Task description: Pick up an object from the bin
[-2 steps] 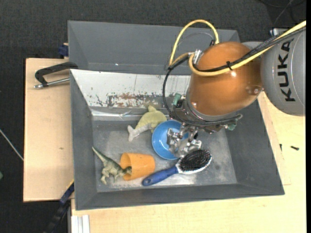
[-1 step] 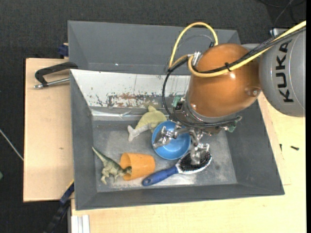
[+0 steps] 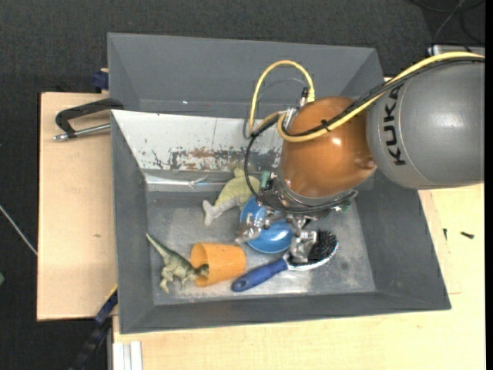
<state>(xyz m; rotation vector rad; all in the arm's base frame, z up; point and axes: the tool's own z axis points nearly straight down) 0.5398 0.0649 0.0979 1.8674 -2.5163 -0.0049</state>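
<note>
My gripper (image 3: 293, 230) hangs low in the middle of the bin, under the orange cover on the wrist. It is right over a round blue dish-like thing (image 3: 269, 241), which it partly hides. Just to the right and in front lies a hairbrush (image 3: 319, 250) with a black bristled head and a blue handle pointing left. The brush head is close against the gripper's metal parts. An orange cup (image 3: 220, 262) lies on its side to the left of the brush handle.
A small green toy dinosaur (image 3: 174, 267) stands at the front left, its head by the cup's mouth. A pale yellow-green toy fish (image 3: 230, 196) lies behind the blue thing, near the back wall. The arm comes in from the right.
</note>
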